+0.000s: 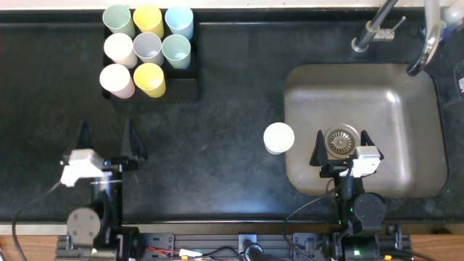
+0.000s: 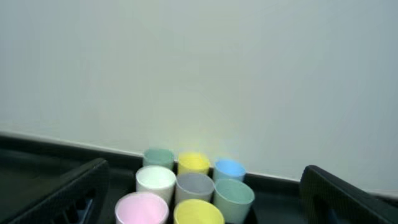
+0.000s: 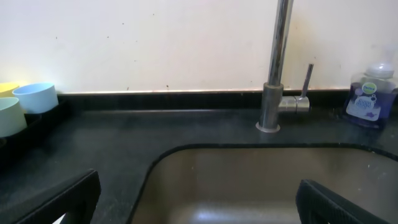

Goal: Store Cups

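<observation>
Along the bottom edge of the overhead frame, we are looking at two arms standing at a dark countertop point(image 1: 217, 167). At lower left, the left gripper point(image 1: 106, 134) is hanging above bare counter, its fingers spread wide and gripping nothing. At lower right, the right gripper point(image 1: 341, 143) is hovering by the near side of the sink point(image 1: 406, 87), its fingers likewise parted and empty, and from above it is showing close to the drain point(image 1: 339, 136).

Just left of that gripper, near the frame's centre, a lone white cup point(image 1: 278, 138) is sitting on the counter just beside the sink's left rim, apart from both grippers. We cannot tell whether it is resting mouth up or mouth down.

Farther up, at upper left, a black tray point(image 1: 185, 90) is holding eight cups in a grid. A pink cup point(image 1: 117, 80) and a front yellow cup point(image 1: 149, 80) are filling the nearest row, while the compartment at the tray's lower right is lying bare. Behind them, a second white cup point(image 1: 119, 48), a grey cup point(image 1: 148, 48) and a pale green cup point(image 1: 176, 51) are standing. A sage green cup point(image 1: 117, 18), a back yellow cup point(image 1: 148, 19) and a blue cup point(image 1: 179, 19) are lining the far row.

At upper right, a metal faucet point(image 1: 377, 25) is rising behind the sink, and a soap bottle point(image 3: 367, 96) is standing near it against the wall point(image 3: 155, 43).
</observation>
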Robot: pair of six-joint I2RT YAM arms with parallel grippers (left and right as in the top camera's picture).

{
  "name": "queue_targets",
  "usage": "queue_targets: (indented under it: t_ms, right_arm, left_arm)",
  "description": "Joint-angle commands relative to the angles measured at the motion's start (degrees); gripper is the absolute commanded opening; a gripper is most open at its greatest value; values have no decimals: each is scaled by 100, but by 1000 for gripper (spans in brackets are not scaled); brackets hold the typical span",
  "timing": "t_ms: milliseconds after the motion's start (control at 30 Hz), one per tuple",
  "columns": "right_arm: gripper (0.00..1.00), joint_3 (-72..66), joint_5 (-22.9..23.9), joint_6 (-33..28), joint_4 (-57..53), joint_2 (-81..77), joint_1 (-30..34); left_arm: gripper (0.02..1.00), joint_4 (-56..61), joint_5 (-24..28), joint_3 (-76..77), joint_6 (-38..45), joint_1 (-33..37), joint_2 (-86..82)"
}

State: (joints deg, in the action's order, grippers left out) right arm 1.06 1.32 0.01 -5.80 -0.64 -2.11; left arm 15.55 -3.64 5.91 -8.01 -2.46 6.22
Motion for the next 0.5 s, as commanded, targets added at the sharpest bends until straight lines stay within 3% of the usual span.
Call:
queue_targets:
  t_ms: [33,300,500]
  right_arm:
    - [998,-31,-26,24,31,44,22]
    - [998,-31,-26,22,31,44,22]
    - [996,-31,-26,22,31,44,22]
  left_arm:
    - [998,-833,295,-179,979,24,-501]
    - [998,-2647,597,-179,1169,26,-608]
    - [998,-2900,619,-179,1165,26,-608]
